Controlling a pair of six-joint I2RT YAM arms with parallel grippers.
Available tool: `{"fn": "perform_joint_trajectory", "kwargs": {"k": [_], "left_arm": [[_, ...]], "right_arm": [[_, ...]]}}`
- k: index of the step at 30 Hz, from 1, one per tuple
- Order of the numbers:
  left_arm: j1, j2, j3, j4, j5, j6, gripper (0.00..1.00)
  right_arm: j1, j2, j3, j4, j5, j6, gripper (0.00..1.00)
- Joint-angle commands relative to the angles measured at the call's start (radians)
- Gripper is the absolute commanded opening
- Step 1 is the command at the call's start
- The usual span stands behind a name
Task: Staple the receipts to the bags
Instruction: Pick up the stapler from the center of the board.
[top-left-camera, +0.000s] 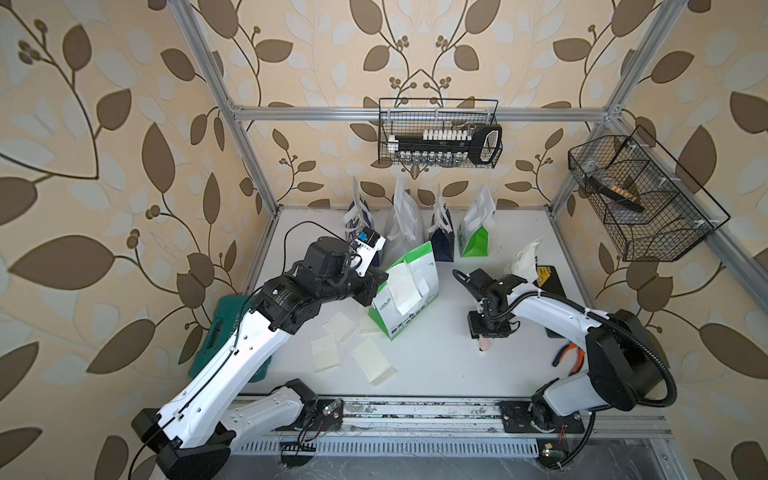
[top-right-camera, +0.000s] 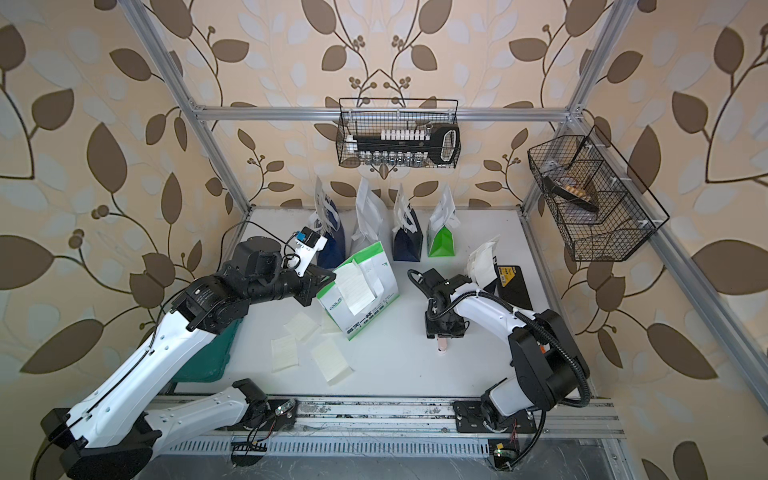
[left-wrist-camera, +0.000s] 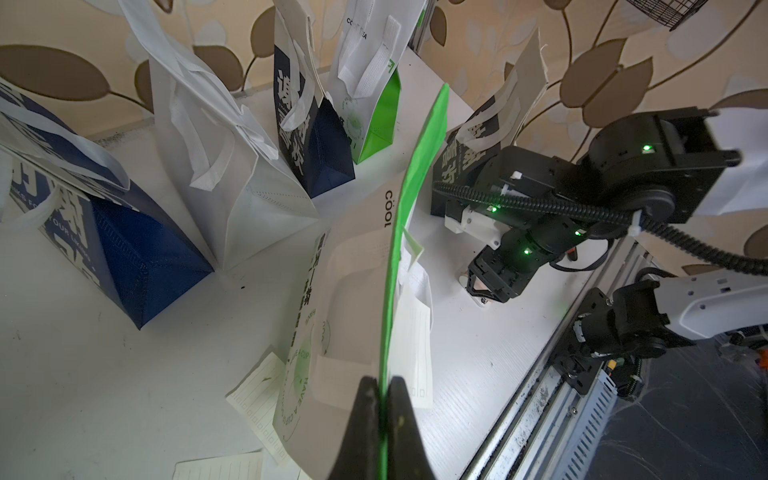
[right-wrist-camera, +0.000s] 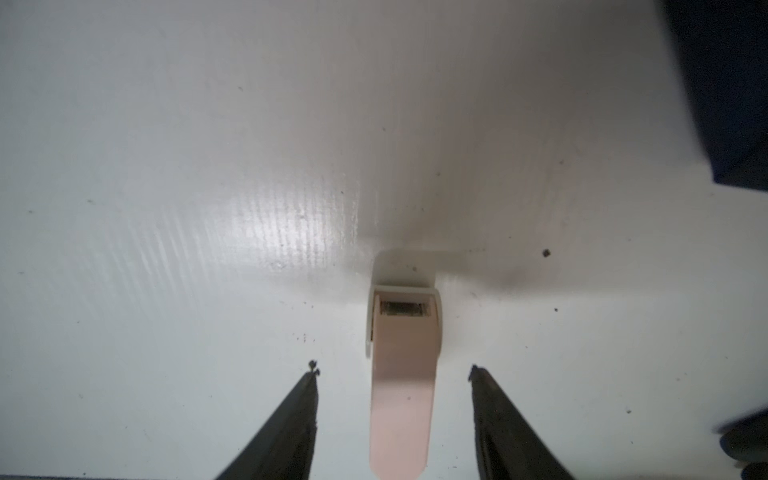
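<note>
My left gripper (left-wrist-camera: 384, 384) is shut on the green edge of a green-and-white bag (top-left-camera: 384, 316) that stands tilted mid-table in both top views (top-right-camera: 334, 305). A cream receipt (top-left-camera: 402, 291) lies against the bag's face and also shows in the left wrist view, receipt (left-wrist-camera: 415, 345). My right gripper (right-wrist-camera: 393, 369) hangs open just above the table, its fingers either side of a pink stapler (right-wrist-camera: 403, 353) with gaps on both sides. In a top view the stapler (top-left-camera: 483, 345) pokes out under that gripper (top-left-camera: 484, 337). Four loose receipts (top-left-camera: 326, 352) lie flat near the bag.
Several bags stand along the back wall: navy (top-left-camera: 361, 226), white (top-left-camera: 401, 224), navy (top-left-camera: 441, 239), green-and-white (top-left-camera: 476, 239). Another navy bag (left-wrist-camera: 461, 166) stands behind the right arm. A teal tool case (top-left-camera: 220, 328) lies under the left arm; orange-handled pliers (top-left-camera: 567, 353) lie at the right.
</note>
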Motion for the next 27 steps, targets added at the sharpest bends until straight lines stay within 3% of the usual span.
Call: {"fn": "perform_joint_trajectory", "kwargs": {"k": [1,8,15,21,27], "left_arm": [[-0.006,-0.029,-0.007,0.047,0.025,-0.003,0.0],[-0.006,-0.024,-0.007,0.047,0.03,-0.004,0.0],[-0.006,-0.021,-0.006,0.046,0.024,-0.004,0.0],[-0.006,-0.016,-0.003,0.049,0.019,-0.018,0.0],[-0.006,-0.012,0.008,0.058,0.002,-0.065,0.0]], "right_arm": [[-0.004,0.043,0.022,0.007,-0.004,-0.012,0.56],[-0.004,0.12,0.039,0.014,0.001,-0.03,0.5],[-0.005,0.144,0.051,0.04,0.005,-0.042,0.29],[-0.004,0.037,0.075,0.044,0.036,-0.046,0.12],[0.015,-0.194,0.167,0.024,0.065,-0.063,0.04]]}}
